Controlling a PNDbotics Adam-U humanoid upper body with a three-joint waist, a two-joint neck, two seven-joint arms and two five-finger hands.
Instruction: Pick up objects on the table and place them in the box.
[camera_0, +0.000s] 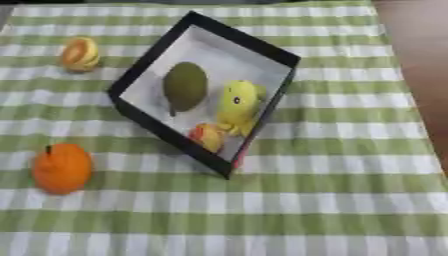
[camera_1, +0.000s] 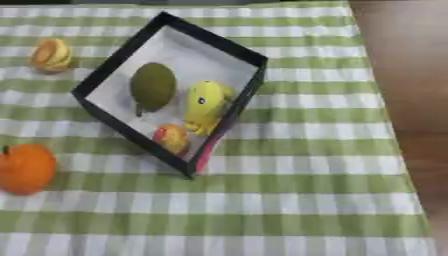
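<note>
A black-walled box (camera_0: 156, 53) with a white floor sits askew on the green-and-white checked cloth. Inside it lie a dark green oval fruit (camera_0: 185, 86), a yellow toy with a dark eye (camera_0: 238, 104) and a small red-and-yellow fruit (camera_0: 208, 136). Outside the box, an orange round fruit with a dark stem (camera_0: 62, 168) rests at the lower left, and a yellow-orange halved fruit (camera_0: 80, 54) lies at the upper left. Neither hand shows in either view.
The checked cloth (camera_0: 332, 200) covers the table out to its right edge, where brown floor (camera_1: 411, 75) shows beyond. The box's near corner (camera_0: 226, 172) points toward me, with a pink strip on its right wall.
</note>
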